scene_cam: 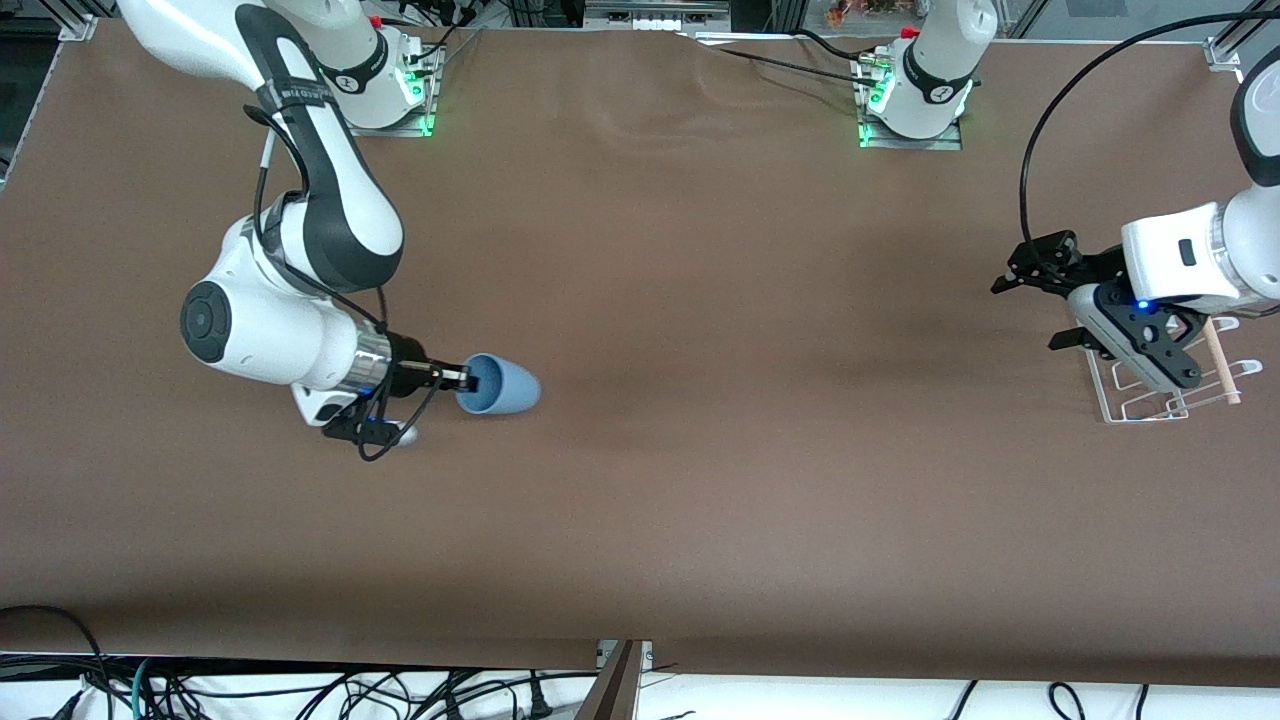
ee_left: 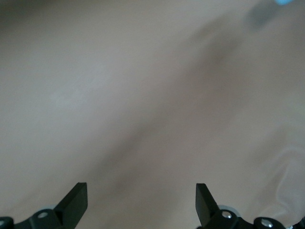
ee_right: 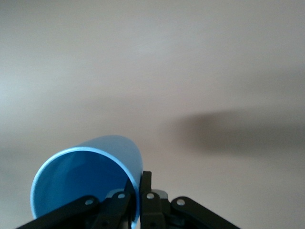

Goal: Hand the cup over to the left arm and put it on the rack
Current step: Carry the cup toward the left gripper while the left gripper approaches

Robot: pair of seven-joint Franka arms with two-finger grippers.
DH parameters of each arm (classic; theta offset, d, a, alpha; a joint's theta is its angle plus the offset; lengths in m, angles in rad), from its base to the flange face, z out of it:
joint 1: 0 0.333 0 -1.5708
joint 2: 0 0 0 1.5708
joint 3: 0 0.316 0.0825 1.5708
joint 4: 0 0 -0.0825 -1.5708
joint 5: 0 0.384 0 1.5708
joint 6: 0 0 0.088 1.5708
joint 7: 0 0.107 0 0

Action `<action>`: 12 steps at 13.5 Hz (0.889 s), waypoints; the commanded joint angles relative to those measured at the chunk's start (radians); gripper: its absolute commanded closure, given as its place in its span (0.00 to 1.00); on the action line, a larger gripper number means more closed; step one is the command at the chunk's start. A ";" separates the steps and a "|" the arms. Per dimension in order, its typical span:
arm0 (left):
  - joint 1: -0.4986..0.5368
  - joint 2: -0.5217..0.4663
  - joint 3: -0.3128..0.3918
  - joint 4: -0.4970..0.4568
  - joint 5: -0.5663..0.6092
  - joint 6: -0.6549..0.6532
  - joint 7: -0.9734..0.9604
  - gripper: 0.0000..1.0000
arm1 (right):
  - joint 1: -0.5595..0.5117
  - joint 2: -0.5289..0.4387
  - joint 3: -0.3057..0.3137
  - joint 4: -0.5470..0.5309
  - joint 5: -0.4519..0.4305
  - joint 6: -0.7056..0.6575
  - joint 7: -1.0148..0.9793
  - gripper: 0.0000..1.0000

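The right claw (scene_cam: 462, 378) is clenched on the rim of the cup (scene_cam: 500, 385), one finger inside, cup held sideways over the desk (scene_cam: 700, 450). Keep that pinch firm and carry it level toward the left claw (scene_cam: 1020, 280), waiting released above the rack (scene_cam: 1165, 395).

both arms are glossy white with dark grey joint bands. black cables loop along them. the right gripper (scene_cam: 468, 379) and left gripper (scene_cam: 1030, 305) are black; green lights glow at the bases.
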 commanded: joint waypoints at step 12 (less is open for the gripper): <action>-0.026 0.169 -0.237 -0.088 -0.205 0.441 0.684 0.00 | 0.231 0.134 0.000 0.138 0.678 0.210 0.379 1.00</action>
